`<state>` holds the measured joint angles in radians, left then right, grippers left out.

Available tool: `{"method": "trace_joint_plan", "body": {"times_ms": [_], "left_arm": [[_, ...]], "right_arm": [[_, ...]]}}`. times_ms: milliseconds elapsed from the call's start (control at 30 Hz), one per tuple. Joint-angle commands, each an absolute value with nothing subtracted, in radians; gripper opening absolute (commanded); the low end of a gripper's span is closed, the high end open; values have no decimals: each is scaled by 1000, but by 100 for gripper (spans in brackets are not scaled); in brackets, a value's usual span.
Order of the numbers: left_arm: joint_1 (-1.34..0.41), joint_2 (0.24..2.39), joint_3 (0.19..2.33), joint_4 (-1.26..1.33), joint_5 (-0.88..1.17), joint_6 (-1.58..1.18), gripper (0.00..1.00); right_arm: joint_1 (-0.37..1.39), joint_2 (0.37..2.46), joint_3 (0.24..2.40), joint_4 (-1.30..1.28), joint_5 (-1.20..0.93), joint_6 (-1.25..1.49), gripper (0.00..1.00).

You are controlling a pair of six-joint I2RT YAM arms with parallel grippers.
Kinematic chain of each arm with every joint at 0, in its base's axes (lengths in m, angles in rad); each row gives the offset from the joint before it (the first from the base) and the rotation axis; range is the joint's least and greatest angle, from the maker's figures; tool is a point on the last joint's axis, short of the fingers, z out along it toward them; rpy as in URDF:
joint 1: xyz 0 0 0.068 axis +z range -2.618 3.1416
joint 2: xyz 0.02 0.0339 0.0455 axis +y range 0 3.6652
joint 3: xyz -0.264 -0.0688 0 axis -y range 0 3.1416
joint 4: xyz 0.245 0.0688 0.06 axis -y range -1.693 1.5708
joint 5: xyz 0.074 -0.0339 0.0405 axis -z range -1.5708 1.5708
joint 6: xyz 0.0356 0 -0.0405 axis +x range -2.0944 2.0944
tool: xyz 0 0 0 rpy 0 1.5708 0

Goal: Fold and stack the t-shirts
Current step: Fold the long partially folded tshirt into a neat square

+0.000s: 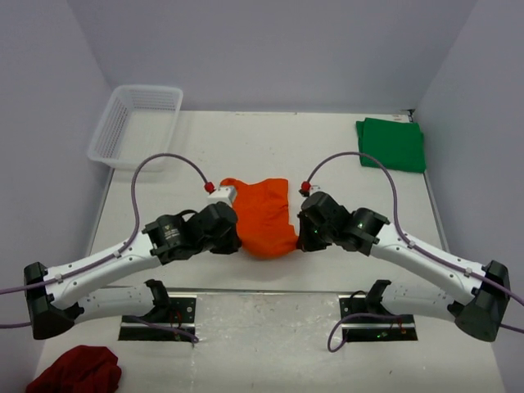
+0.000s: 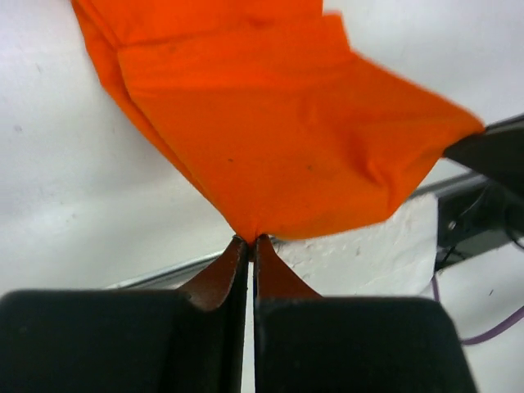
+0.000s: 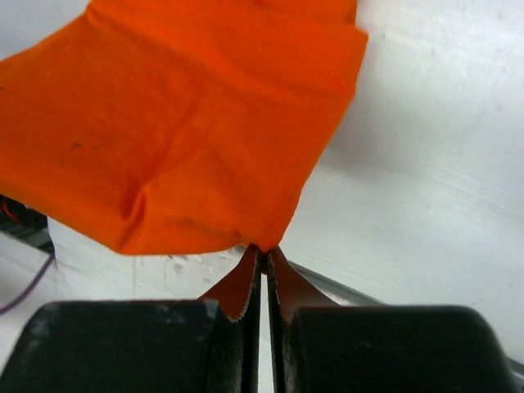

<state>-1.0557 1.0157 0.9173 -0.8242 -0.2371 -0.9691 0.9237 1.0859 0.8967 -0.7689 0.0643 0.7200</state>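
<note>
Bright orange cloth t-shirt [image 1: 260, 214], long axis near-to-far, near corners pinched tight by left gripper [image 2: 250, 240] and right gripper [image 3: 264, 248]; dark green cloth shirt [image 1: 391, 143], far right corner, top view only

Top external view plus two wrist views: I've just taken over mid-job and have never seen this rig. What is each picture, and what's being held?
Two robot arms are bolted at the near edge of a white table. The top picture looks down from above and behind them. The other two come from a camera on each wrist, looking along its fingers. The left end effector and right end effector are each shut on the bright orange cloth t-shirt, pinching its near edge at either side. A folded dark green cloth t-shirt lies at the far right, a clear plastic mesh basket sits at the far left, and a crumpled dark red cloth lies near the left arm's base.
</note>
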Motion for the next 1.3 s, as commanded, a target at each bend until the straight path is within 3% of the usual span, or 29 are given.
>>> {"method": "trace_joint_plan", "body": {"times_ms": [0,267,567,800,833,867,900,1000,1067,1133,1267], "left_arm": [[-994,1092,1058,-908,-356,-890,0],[-703,1258,1253,-864,-296,-631,0],[-554,1538,1399,-770,-216,-509,0],[-445,1854,1710,-787,-239,-449,0],[-413,1912,1735,-764,-248,-431,5],[-394,1945,1765,-761,-259,-428,8],[-373,2012,1832,-759,-281,-413,15],[-298,2103,1978,-808,-282,-417,32],[-295,2106,1961,-786,-308,-407,53],[-285,2051,1937,-703,-267,-387,69],[-310,1962,1864,-713,-322,-405,70]], "right_arm": [[919,1173,1050,-821,150,663,0],[789,1402,1308,-821,103,528,0],[629,1661,1523,-812,8,425,0],[511,1940,1736,-827,-110,348,0],[497,1981,1812,-830,-113,335,4],[480,2021,1860,-830,-109,304,15],[441,2127,1920,-839,-151,284,33],[384,2305,2288,-988,-162,262,47],[376,2384,2441,-1047,-131,252,55],[376,2320,2384,-1043,-111,245,66],[382,2078,2045,-907,-156,288,68]]}}
